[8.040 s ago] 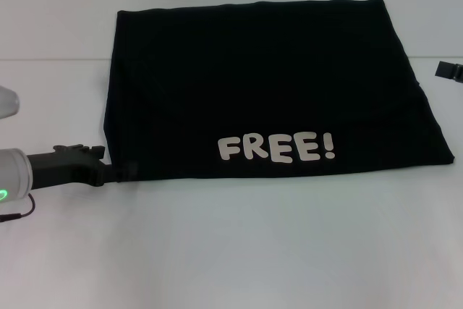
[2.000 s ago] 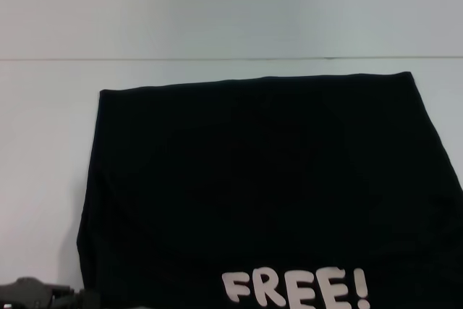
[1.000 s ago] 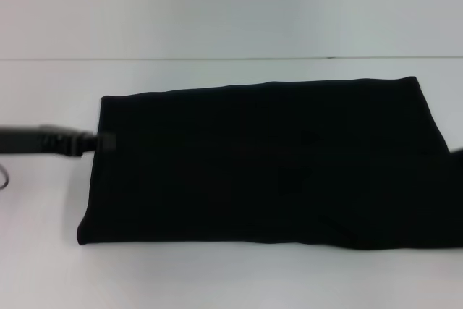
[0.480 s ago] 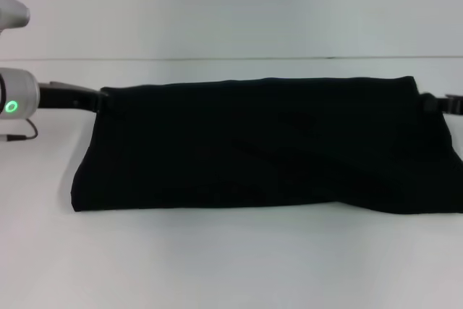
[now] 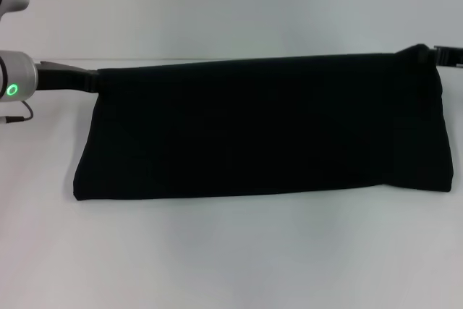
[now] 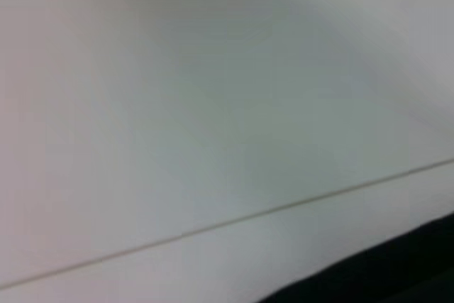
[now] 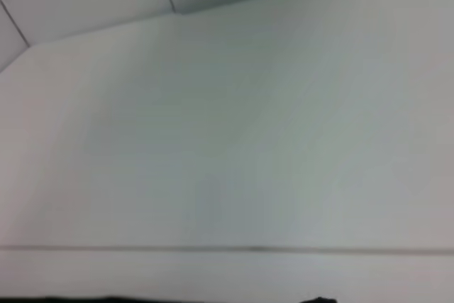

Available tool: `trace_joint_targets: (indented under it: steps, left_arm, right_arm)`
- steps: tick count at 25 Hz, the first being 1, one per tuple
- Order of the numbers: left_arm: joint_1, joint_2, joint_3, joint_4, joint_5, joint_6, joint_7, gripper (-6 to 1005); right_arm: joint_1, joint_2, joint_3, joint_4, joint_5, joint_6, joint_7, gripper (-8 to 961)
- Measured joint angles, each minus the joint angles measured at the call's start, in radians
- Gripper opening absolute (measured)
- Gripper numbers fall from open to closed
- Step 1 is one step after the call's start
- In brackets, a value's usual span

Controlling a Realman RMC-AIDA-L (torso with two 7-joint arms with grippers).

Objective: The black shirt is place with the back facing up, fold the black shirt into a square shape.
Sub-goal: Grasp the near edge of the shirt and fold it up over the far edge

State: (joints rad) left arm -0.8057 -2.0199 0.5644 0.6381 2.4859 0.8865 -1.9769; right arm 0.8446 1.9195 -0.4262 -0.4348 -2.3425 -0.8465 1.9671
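Observation:
The black shirt is folded over on itself, a wide black band across the white table in the head view. No lettering shows. My left gripper is shut on its upper left corner. My right gripper is shut on its upper right corner. Both hold that long edge raised, and the lower fold rests on the table. The left wrist view shows only a sliver of the shirt, and the right wrist view a dark speck of it.
The white table runs bare in front of the shirt and to its left. A pale wall stands behind the table. My left arm's silver link with a green light reaches in from the left edge.
Both grippers carried the lettered near edge up and over toward the far side, so the "FREE!" print is now hidden. Over the last half second the held edge rose higher and drew taut.

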Motion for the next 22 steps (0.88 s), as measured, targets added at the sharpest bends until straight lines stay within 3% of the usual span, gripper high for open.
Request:
trace_joint_targets:
  steps: [22]
  left_arm:
    - [-0.038, -0.014, 0.076, -0.062, 0.0, -0.155, -0.004, 49]
  right_arm:
    - [0.046, 0.015, -0.042, 0.051, 0.0, 0.163, -0.014, 156]
